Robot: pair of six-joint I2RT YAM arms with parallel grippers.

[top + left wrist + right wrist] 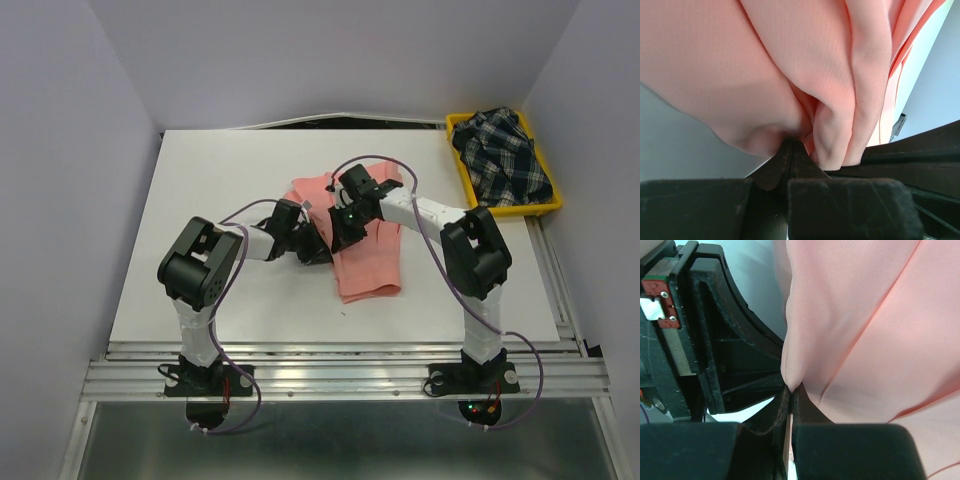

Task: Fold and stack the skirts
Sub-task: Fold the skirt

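The salmon-pink skirt [367, 262] lies in the middle of the white table, its near part stretching toward the front. My left gripper [318, 247] sits at its left edge and is shut on a bunched fold of the pink skirt [805, 100]. My right gripper [345, 240] is right beside it, shut on a pinch of the same pink skirt [855, 330]. The two grippers are almost touching; the left one shows as a black frame in the right wrist view. The dark plaid skirt [502, 157] lies crumpled in the yellow tray at the back right.
The yellow tray [551, 204] stands at the table's back right corner. Purple cables loop over both arms. The table's right edge runs along a metal rail [560, 300], and grey walls close in on the left, back and right.
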